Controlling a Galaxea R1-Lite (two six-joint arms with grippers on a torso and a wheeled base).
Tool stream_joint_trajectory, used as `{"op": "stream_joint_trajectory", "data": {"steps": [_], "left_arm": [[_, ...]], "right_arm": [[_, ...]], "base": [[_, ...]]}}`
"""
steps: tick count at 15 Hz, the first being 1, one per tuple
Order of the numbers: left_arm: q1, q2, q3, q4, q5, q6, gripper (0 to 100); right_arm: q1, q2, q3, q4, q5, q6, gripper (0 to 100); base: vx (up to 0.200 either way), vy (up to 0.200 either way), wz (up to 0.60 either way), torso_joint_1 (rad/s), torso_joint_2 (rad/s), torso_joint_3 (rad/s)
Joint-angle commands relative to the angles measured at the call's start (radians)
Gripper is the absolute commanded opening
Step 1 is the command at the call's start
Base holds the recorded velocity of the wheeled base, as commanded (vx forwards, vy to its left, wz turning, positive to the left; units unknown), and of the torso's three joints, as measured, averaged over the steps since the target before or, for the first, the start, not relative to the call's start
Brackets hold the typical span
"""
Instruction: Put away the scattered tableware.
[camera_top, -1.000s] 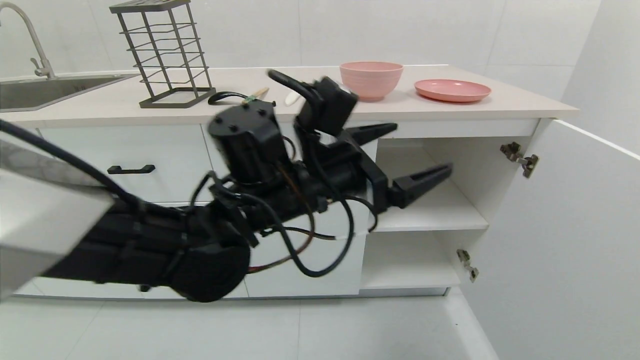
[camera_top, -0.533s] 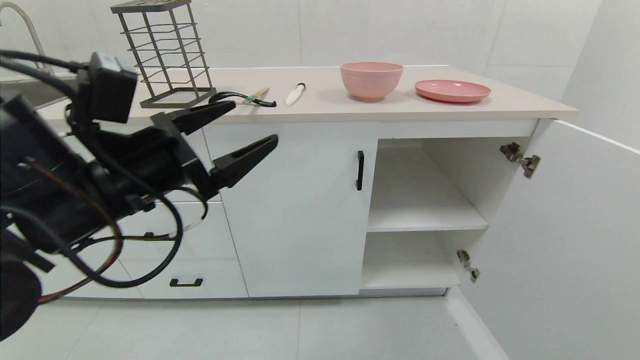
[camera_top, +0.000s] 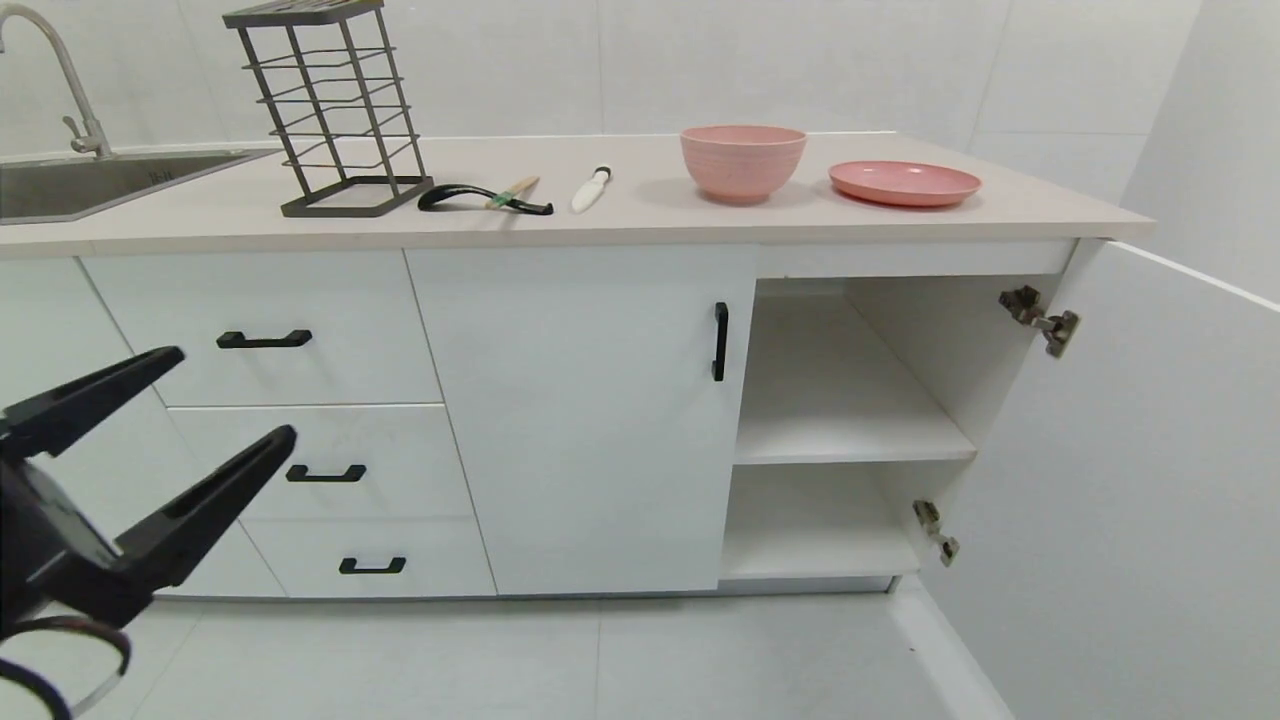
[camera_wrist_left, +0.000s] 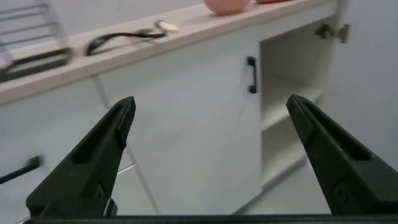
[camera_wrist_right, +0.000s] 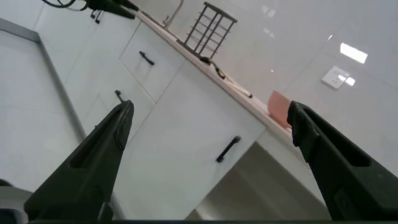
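On the counter stand a pink bowl (camera_top: 742, 160) and, to its right, a pink plate (camera_top: 904, 182). Left of the bowl lie a white-handled utensil (camera_top: 590, 188), a black ladle (camera_top: 478, 197) and a wooden-handled piece (camera_top: 516, 187). My left gripper (camera_top: 235, 395) hangs open and holding nothing at the lower left, in front of the drawers and higher than the counter top. Its wrist view looks between the spread fingers (camera_wrist_left: 93, 162) at the closed cabinet door and the open shelves. My right gripper (camera_wrist_right: 210, 109) is open too and holds nothing, above counter height and away from the counter, facing the bowl (camera_wrist_right: 280, 102).
A black wire rack (camera_top: 335, 110) stands on the counter near the sink (camera_top: 90, 185). The right cabinet is open, with two bare shelves (camera_top: 850, 420); its door (camera_top: 1150, 450) swings out to the right. A closed door with a black handle (camera_top: 719, 341) and three drawers (camera_top: 300, 400) fill the left.
My left arm has swung from in front of the open cabinet to the left and down, uncovering the counter. Its gripper has stayed open.
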Motion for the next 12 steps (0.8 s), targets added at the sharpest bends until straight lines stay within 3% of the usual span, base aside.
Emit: {"op": "stream_joint_trajectory", "data": {"steps": [1, 3, 4, 5, 7, 8, 9, 10, 12], "left_arm": [[0.084, -0.265, 0.100, 0.017, -0.001, -0.007, 100], [0.092, -0.411, 0.145, 0.128, 0.003, -0.012, 100], [0.107, -0.508, 0.157, 0.244, 0.003, -0.021, 100], [0.131, -0.629, 0.157, 0.410, 0.003, -0.024, 100], [0.147, -0.902, 0.156, 0.755, 0.001, -0.060, 100], [0.144, -0.946, 0.156, 0.858, 0.007, -0.056, 100], [0.144, -0.936, 0.156, 0.862, 0.015, -0.061, 100], [0.144, -0.934, 0.157, 0.895, 0.072, -0.055, 100], [0.142, -0.934, 0.137, 1.085, 0.240, -0.010, 100]], "right_arm": [[0.032, -0.250, -0.023, 0.214, 0.000, 0.000, 100], [0.043, -0.334, -0.018, 0.337, -0.002, -0.001, 100], [0.043, -0.337, -0.009, 0.340, -0.003, -0.001, 100], [0.043, -0.337, 0.005, 0.346, -0.028, 0.003, 100], [0.043, -0.337, 0.012, 0.429, -0.180, 0.014, 100], [0.043, -0.339, 0.012, 0.478, -0.234, 0.018, 100], [0.043, -0.339, 0.012, 0.506, -0.255, 0.020, 100], [0.043, -0.339, 0.012, 0.575, -0.329, 0.020, 100], [0.043, -0.339, 0.012, 0.734, -0.456, 0.014, 100]], "base": [[0.000, 0.000, 0.00, 0.000, 0.00, 0.000], [0.000, 0.000, 0.00, 0.000, 0.00, 0.000], [0.000, 0.000, 0.00, 0.000, 0.00, 0.000], [0.000, 0.000, 0.00, 0.000, 0.00, 0.000], [0.000, 0.000, 0.00, 0.000, 0.00, 0.000], [0.000, 0.000, 0.00, 0.000, 0.00, 0.000], [0.000, 0.000, 0.00, 0.000, 0.00, 0.000], [0.000, 0.000, 0.00, 0.000, 0.00, 0.000], [0.000, 0.000, 0.00, 0.000, 0.00, 0.000]]}}
